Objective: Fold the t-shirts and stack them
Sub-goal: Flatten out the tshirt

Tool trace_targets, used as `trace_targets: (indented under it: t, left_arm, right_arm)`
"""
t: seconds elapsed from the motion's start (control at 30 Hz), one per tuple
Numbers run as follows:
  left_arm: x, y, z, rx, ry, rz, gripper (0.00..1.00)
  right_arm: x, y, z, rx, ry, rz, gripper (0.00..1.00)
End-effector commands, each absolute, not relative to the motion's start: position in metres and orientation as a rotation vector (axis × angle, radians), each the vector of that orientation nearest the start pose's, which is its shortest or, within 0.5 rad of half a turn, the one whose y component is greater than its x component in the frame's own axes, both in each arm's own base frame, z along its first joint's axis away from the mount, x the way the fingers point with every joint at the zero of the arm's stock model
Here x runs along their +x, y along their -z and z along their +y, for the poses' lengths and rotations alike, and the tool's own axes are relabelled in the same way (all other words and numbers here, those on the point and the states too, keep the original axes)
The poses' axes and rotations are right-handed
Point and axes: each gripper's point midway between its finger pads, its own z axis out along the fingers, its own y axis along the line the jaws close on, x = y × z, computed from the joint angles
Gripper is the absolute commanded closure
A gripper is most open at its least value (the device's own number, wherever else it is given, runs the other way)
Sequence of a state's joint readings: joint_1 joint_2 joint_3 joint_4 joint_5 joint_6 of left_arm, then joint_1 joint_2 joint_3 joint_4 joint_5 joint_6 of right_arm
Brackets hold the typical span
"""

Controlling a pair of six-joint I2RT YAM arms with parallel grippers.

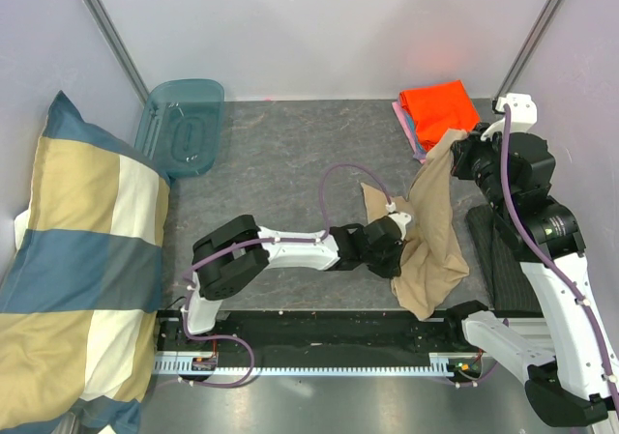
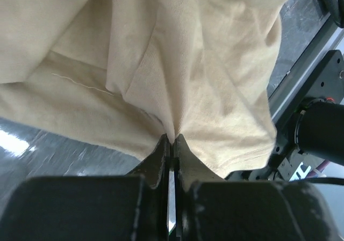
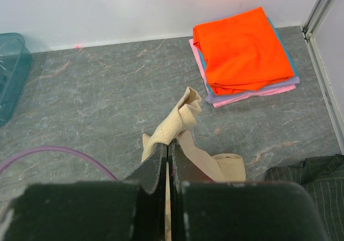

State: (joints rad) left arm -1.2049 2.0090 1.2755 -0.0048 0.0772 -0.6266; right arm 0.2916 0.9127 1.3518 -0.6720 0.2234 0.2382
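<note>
A tan t-shirt [image 1: 432, 231] hangs bunched between my two grippers above the grey table. My left gripper [image 1: 398, 223] is shut on a pinch of its cloth [image 2: 204, 80] near the middle. My right gripper [image 1: 462, 149] is shut on an upper edge of the shirt [image 3: 183, 118] and holds it raised at the back right. A stack of folded t-shirts lies at the back right corner, orange [image 1: 438, 110] on top, with blue and pink edges under it; it also shows in the right wrist view [image 3: 242, 50].
A big blue-and-cream checked pillow [image 1: 73, 260] fills the left side. A teal plastic tray [image 1: 182, 125] stands at the back left. A dark striped cloth [image 1: 498, 255] lies at the right under my right arm. A black rail [image 1: 319, 357] runs along the near edge.
</note>
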Motion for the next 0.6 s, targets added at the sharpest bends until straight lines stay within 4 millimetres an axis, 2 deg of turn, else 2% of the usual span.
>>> trace_targets:
  t: [0.0,0.07,0.1,0.13,0.17,0.2,0.23,0.3,0.33,0.37,0.4,0.43,0.57]
  left_arm:
    - [0.166,-0.150,-0.490,0.750,0.940,2.209,0.98]
    - [0.176,-0.180,-0.476,0.749,0.890,2.146,0.98]
    - [0.183,-0.187,-0.462,0.733,0.820,2.145,0.98]
    - [0.192,-0.216,-0.448,0.707,0.810,2.091,0.98]
    - [0.199,-0.225,-0.437,0.684,0.785,2.080,0.98]
    - [0.205,-0.226,-0.420,0.666,0.732,2.095,0.98]
    - [0.218,-0.247,-0.399,0.617,0.722,2.060,0.98]
    - [0.231,-0.255,-0.374,0.580,0.658,2.048,0.98]
    - [0.239,-0.246,-0.355,0.578,0.584,2.067,0.98]
    - [0.242,-0.250,-0.343,0.564,0.558,2.055,0.98]
    - [0.247,-0.246,-0.333,0.554,0.511,2.063,0.98]
    - [0.249,-0.232,-0.320,0.567,0.450,2.091,0.98]
    - [0.246,-0.195,-0.297,0.569,0.322,2.167,0.98]
  right_arm:
    - [0.280,-0.389,0.050,0.115,-0.166,1.771,1.00]
    - [0.279,-0.389,0.050,0.115,-0.167,1.770,1.00]
    - [0.279,-0.389,0.050,0.115,-0.167,1.767,1.00]
    - [0.280,-0.387,0.051,0.115,-0.169,1.770,1.00]
    - [0.280,-0.386,0.050,0.121,-0.169,1.771,1.00]
    - [0.280,-0.386,0.052,0.117,-0.175,1.769,1.00]
    - [0.280,-0.386,0.052,0.116,-0.176,1.770,1.00]
    - [0.281,-0.385,0.054,0.112,-0.187,1.769,1.00]
    - [0.281,-0.382,0.054,0.112,-0.189,1.775,1.00]
    - [0.282,-0.381,0.056,0.109,-0.192,1.780,1.00]
    - [0.282,-0.380,0.056,0.111,-0.198,1.777,1.00]
    - [0.283,-0.376,0.057,0.107,-0.198,1.788,1.00]
    - [0.284,-0.362,0.060,0.104,-0.204,1.819,1.00]
